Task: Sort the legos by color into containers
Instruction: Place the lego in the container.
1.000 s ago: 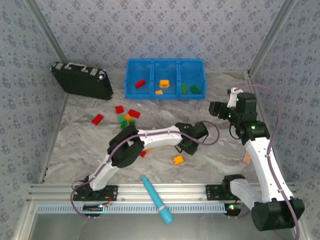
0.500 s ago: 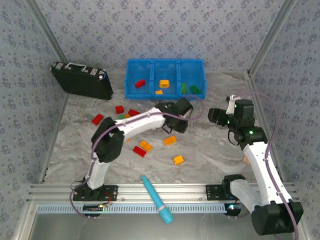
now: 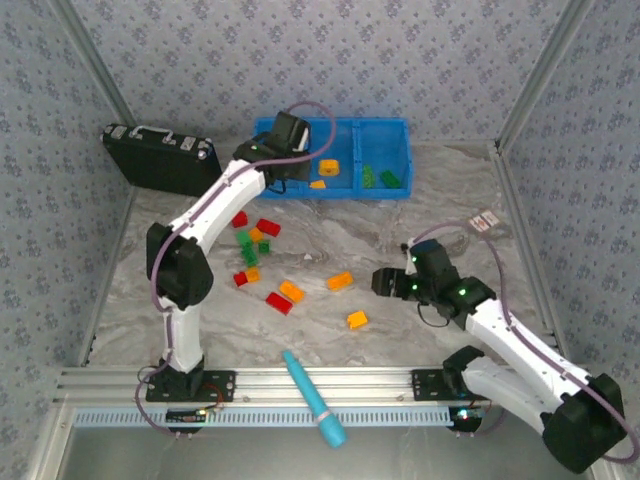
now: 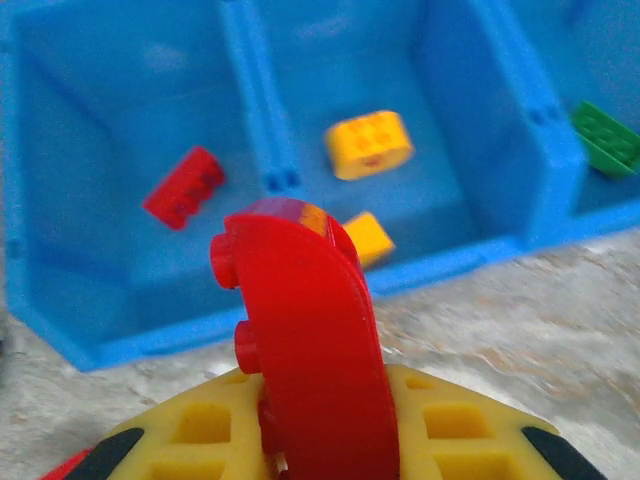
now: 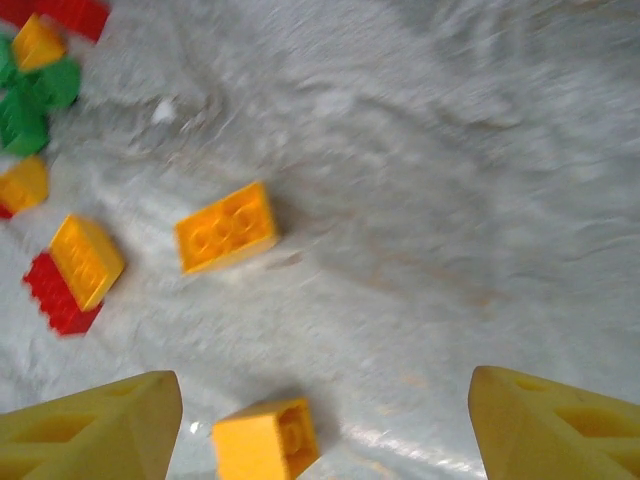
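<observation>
red curved lego (image 4: 300, 330) in left gripper (image 4: 325, 445), per wrist cam

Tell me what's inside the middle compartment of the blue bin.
The middle compartment holds two orange-yellow pieces: a larger brick mid-floor and a smaller brick by the front wall. The red brick gripped in the left claw covers its near-left corner, so anything there is hidden.

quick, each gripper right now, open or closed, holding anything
left gripper: shut on a red lego, by the blue bin.
right gripper: open, holding nothing, above an orange-yellow lego.
</observation>
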Controlling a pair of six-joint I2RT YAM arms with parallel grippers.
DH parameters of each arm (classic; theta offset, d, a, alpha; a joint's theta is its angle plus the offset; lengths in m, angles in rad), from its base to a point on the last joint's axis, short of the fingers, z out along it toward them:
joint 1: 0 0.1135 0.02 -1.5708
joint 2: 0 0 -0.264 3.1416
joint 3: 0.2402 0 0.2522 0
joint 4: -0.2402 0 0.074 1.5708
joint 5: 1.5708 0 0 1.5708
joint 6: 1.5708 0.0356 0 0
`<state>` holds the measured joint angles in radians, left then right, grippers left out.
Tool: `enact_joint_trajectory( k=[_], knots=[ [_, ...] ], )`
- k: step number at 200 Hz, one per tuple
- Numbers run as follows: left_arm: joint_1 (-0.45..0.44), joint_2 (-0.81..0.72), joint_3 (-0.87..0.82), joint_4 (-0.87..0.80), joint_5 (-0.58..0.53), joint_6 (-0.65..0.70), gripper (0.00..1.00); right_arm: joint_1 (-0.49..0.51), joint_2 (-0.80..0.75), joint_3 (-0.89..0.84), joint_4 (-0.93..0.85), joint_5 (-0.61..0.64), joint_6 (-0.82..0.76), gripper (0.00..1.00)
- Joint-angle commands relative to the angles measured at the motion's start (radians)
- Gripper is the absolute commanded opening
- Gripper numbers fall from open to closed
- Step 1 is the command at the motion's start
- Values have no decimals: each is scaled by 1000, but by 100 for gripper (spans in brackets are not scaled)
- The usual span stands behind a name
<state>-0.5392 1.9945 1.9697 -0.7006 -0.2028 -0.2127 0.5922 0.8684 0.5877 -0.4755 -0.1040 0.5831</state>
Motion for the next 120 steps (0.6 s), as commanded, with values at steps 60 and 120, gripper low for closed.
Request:
enact_joint_trajectory(
  k=[60, 120],
  knots=[
    [122, 258, 208, 33, -9, 32, 21, 297, 33, -3, -67, 236, 141, 82],
    [156, 343, 264, 27, 24, 19, 27, 377, 319, 122, -75, 268, 65, 84]
  ],
)
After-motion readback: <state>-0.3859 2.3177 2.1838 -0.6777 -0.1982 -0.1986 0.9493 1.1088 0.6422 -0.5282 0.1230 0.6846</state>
